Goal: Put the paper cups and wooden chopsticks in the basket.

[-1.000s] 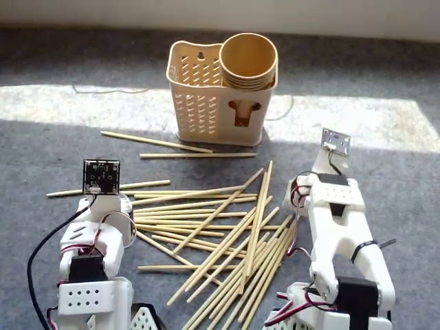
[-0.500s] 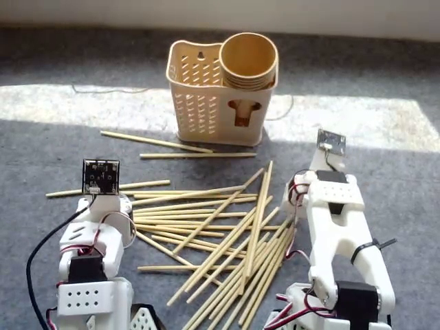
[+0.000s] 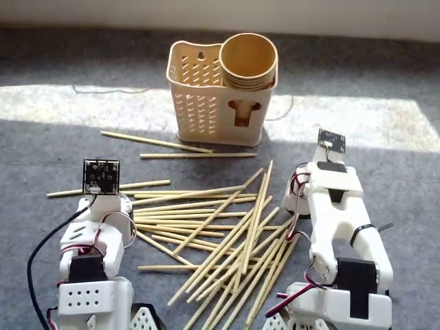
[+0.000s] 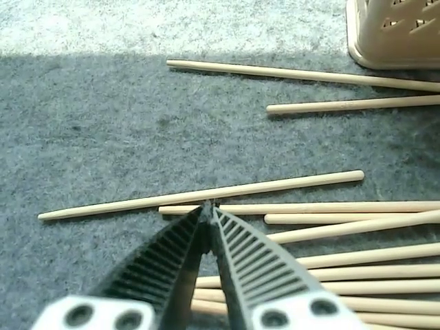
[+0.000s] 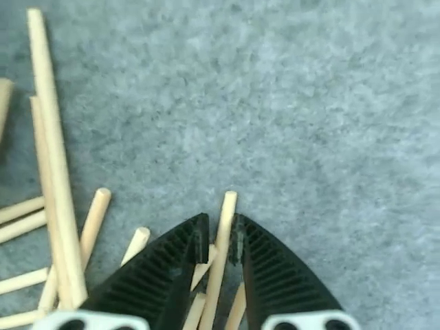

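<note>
Step in hand, by judgement: gathering chopsticks (image 3: 220, 234); cups (image 3: 248, 60) already stacked in basket (image 3: 196, 96), well beyond both claws. Right claw (image 5: 218, 232) open narrowly around one chopstick (image 5: 228, 203); left claw (image 4: 208, 205) closed, empty, tips over a stray stick (image 4: 275, 185). Next: grip, lift clear, carry to basket's free half. Grey carpeted table (image 3: 55, 158), sunlit strip (image 3: 69, 103), pale wall (image 3: 344, 10) beyond.

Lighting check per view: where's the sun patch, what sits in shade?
High view: a sunlit band crosses the carpet around the base of the basket; the chopstick pile lies in shade. Left wrist view: bright strip on the far carpet, left tool shaded. Right wrist view: even shade over the right tool and the chopstick between its jaws.
</note>
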Motion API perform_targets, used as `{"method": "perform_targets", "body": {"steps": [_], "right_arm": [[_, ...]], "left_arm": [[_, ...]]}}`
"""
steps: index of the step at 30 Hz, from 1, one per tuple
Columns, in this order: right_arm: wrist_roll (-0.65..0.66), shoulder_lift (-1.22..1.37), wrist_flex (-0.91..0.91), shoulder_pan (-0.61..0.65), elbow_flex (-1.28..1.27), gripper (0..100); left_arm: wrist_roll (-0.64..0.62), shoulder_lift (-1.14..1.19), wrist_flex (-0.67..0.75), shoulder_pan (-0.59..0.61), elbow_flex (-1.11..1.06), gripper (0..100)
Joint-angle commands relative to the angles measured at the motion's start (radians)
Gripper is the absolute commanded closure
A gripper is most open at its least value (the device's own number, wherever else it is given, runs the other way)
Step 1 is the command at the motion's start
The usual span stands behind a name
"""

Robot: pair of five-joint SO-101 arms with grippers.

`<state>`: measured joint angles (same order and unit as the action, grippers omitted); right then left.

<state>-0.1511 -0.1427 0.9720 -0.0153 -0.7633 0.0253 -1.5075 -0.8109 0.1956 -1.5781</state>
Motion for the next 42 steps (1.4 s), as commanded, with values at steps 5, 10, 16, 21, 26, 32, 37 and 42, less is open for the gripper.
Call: {"method": "perform_targets", "body": {"steps": [5, 10, 16, 21, 26, 32, 37, 42], "right_arm": [[-0.011, 0.010, 0.010, -0.012, 0.035, 93.2], [-0.011, 0.012, 0.008, -0.015, 0.035, 93.2], [-0.011, 0.013, 0.008, -0.015, 0.033, 93.2], [-0.006, 0.013, 0.008, -0.015, 0.033, 94.9], [-0.005, 0.001, 0.010, -0.016, 0.039, 99.3], [-0.003, -0.013, 0.099, -0.015, 0.114, 99.3], [-0.003, -0.074, 0.174, -0.008, 0.216, 99.3], [-0.003, -0.150, 0.225, 0.038, 0.278, 99.3]], "left_arm": [[0.011, -0.008, 0.015, 0.008, 0.004, 99], [0.011, -0.008, 0.015, 0.008, 0.004, 99], [0.011, -0.008, 0.015, 0.008, 0.004, 99], [0.011, -0.008, 0.015, 0.008, 0.004, 99], [0.011, -0.008, 0.015, 0.008, 0.004, 99], [0.011, -0.008, 0.015, 0.007, 0.004, 99], [0.011, -0.008, 0.017, 0.007, 0.002, 99], [0.011, -0.008, 0.017, 0.007, 0.002, 99]]}}
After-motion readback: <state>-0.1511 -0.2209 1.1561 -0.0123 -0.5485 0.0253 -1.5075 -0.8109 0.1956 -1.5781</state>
